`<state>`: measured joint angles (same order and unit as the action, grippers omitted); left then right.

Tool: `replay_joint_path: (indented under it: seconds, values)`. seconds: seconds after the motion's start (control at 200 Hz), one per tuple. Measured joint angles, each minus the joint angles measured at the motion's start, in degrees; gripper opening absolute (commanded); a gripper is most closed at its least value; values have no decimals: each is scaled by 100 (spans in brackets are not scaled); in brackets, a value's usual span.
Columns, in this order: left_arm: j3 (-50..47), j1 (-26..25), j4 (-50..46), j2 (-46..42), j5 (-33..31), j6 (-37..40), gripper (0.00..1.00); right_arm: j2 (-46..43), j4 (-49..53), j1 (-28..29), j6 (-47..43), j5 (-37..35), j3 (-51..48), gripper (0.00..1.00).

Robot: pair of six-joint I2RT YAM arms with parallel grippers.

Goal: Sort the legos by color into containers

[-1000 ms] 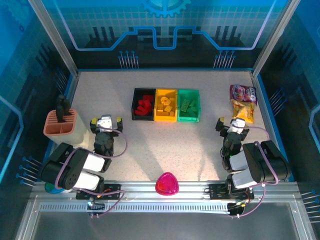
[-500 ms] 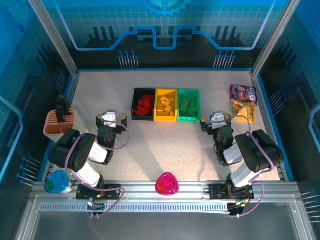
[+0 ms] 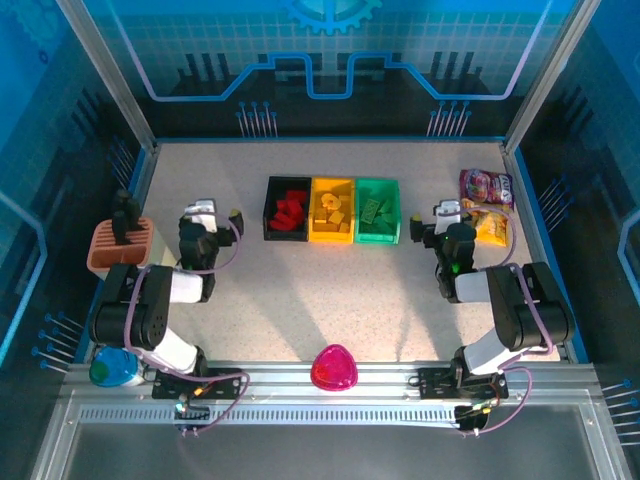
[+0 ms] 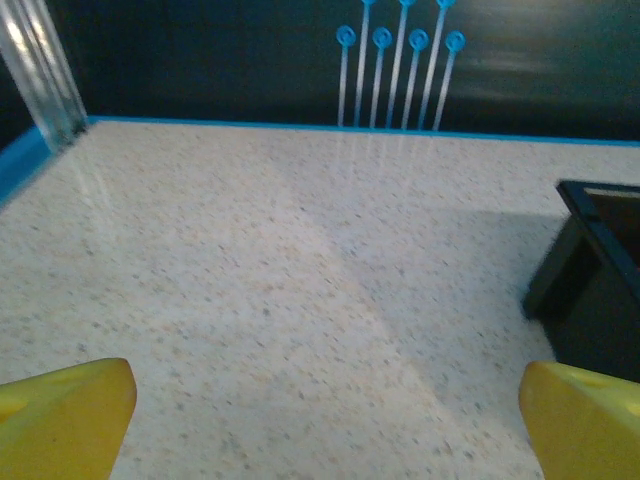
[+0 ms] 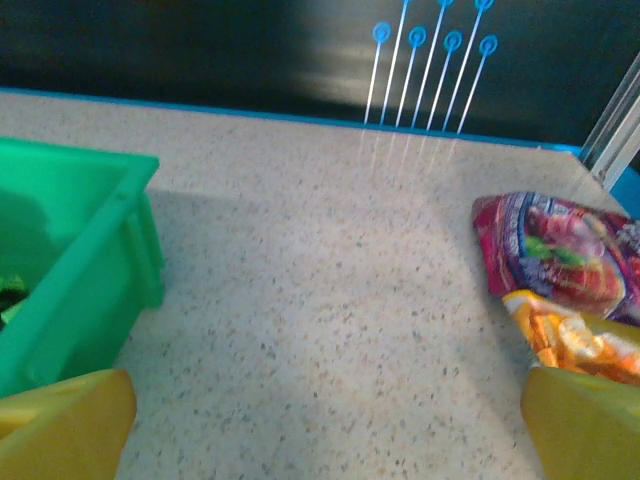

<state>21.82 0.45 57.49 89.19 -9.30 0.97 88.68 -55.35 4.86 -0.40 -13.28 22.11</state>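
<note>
Bricks (image 3: 291,211) lay sorted by colour in the black bin (image 3: 269,205), yellow bin (image 3: 333,182) and green bin (image 3: 377,183), flanked by the left gripper (image 4: 320,425) and right gripper (image 5: 320,425), both wide open and empty, with snack packets (image 5: 560,255), print unreadable, just right.

The table (image 5: 330,300) has a matt, finely speckled, stone-like top. The green bin (image 5: 95,255) looks like smooth, faintly glossy moulded plastic, while the snack packets (image 5: 560,255) are shiny, crinkled film.
</note>
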Motion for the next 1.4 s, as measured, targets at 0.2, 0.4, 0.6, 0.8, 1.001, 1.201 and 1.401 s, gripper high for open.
replay_joint_path:
  seconds: [0.2,0.4,0.6,0.8,1.001,1.201,1.401]
  values:
    - [-13,-42,-319,0,170,-92,99,0,48,39,2,17,-85,100]
    - [-17,-105,-396,0,168,-94,99,0,144,33,107,-85,-175,100]
    - [-17,-105,-470,0,168,-105,99,0,190,33,151,-125,-175,100]
    - [-17,-105,-472,0,168,-105,99,0,192,35,149,-129,-175,100]
    - [-17,-105,-472,0,168,-105,99,0,195,37,149,-149,-175,100]
    - [-17,-105,-474,0,168,-105,99,0,195,39,149,-168,-175,100]
    - [-17,-105,-474,0,168,-105,99,0,197,44,149,-168,-175,100]
